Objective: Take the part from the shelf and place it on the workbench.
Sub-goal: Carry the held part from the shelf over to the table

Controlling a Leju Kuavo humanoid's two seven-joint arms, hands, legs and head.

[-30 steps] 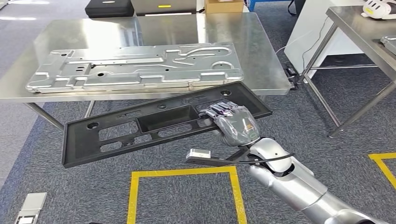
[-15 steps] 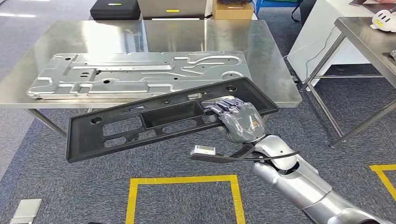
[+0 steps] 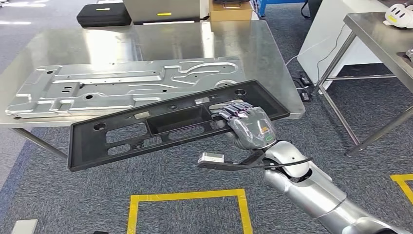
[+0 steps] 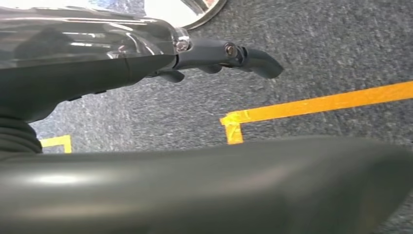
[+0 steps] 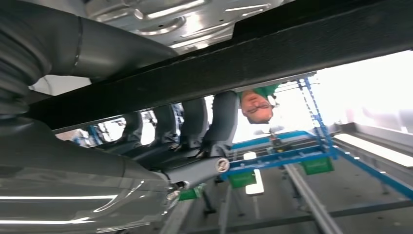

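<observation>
Camera shifted since half second ago, workbench (image 3: 272, 58) now nearer; my left hand (image 4: 229, 53) hangs over grey carpet, fingers straight, holding nothing; stamped silver metal panel (image 3: 122, 87) lies flat on steel workbench; right hand (image 3: 246, 124) grips long black plastic part (image 3: 165, 124), cut-outs throughout, tilted, far edge over workbench rim

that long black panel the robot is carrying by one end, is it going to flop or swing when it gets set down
The black panel probably stays stiff: it juts out straight from the right hand with no visible sag. Gripped near one end, it may swing or twist. Its many cutouts suggest it is fairly light, and it could slide on the shiny steel workbench.
</observation>
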